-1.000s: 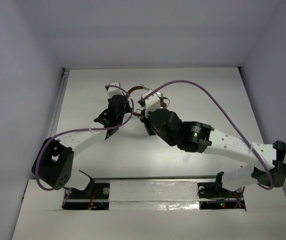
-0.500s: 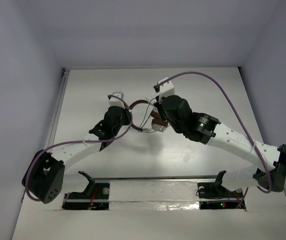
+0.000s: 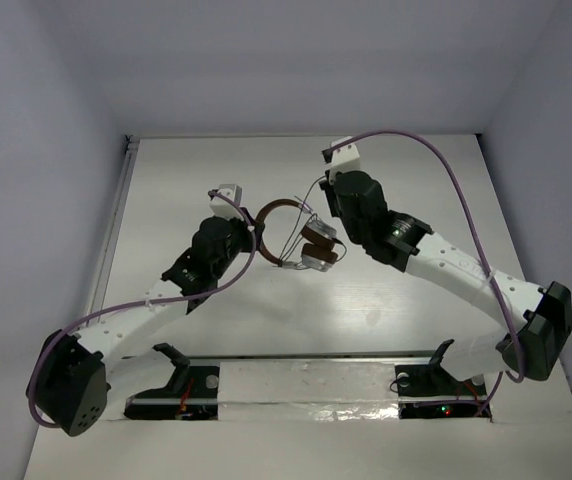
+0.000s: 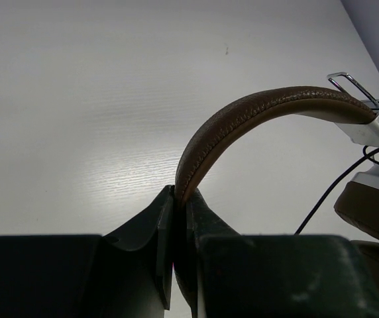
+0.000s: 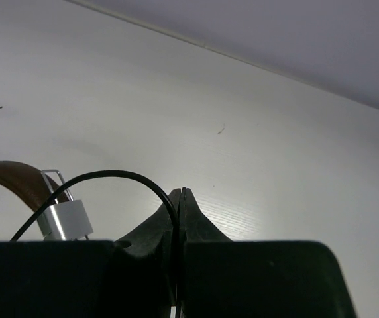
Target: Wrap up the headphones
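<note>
**Two pinches on one pair of headphones**

Holding the headphones [image 3: 301,238] near the middle of the table [image 3: 416,170], between the two arms; not telling from these views whether resting on the surface or lifted just off it. Pinching the brown headband [image 4: 256,112] edge-on in the left gripper [image 4: 179,199], both fingers pressed against the leather at one side of the arch. Showing the arch curving up and away to a silver bracket [image 4: 375,126], with a brown ear pad [image 4: 375,205] below it at the right edge of the left wrist view. Nipping the thin dark cord [image 5: 110,177] in the right gripper [image 5: 178,199], fingers pressed together on it with no gap showing. Looping up out of those fingertips and down to the left, toward the headband's end. Sitting, from above, with the ear cups [image 3: 316,255] close together, near the right gripper.
</note>
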Action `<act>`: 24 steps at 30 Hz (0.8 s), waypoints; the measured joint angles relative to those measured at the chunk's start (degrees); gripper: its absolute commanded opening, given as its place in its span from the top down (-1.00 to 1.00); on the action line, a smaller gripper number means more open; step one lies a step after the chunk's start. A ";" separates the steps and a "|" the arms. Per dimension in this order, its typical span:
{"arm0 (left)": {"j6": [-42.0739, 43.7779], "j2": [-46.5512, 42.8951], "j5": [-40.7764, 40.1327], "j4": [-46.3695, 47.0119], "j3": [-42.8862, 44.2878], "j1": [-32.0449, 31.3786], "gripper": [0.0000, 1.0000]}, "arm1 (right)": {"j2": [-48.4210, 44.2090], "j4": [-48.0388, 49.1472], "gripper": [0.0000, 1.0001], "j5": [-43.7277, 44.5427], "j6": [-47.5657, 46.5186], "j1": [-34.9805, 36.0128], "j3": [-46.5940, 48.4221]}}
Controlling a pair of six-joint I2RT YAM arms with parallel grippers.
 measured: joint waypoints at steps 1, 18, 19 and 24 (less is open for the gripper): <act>0.00 -0.26 0.44 -0.02 -0.02 0.00 1.00 | 0.15 0.55 1.00 0.00 -0.07 -0.26 -0.68; -1.70 -4.20 3.91 -1.42 2.19 0.09 1.00 | -1.44 6.03 1.00 -6.25 8.96 -2.86 -12.31; -1.79 -4.02 4.44 -1.42 2.56 0.13 1.00 | -1.99 6.51 1.00 -7.10 9.35 -2.93 -12.92; -3.63 -2.95 7.96 -0.76 3.23 1.64 1.00 | -5.51 8.09 1.00 -12.15 11.21 -3.93 -15.28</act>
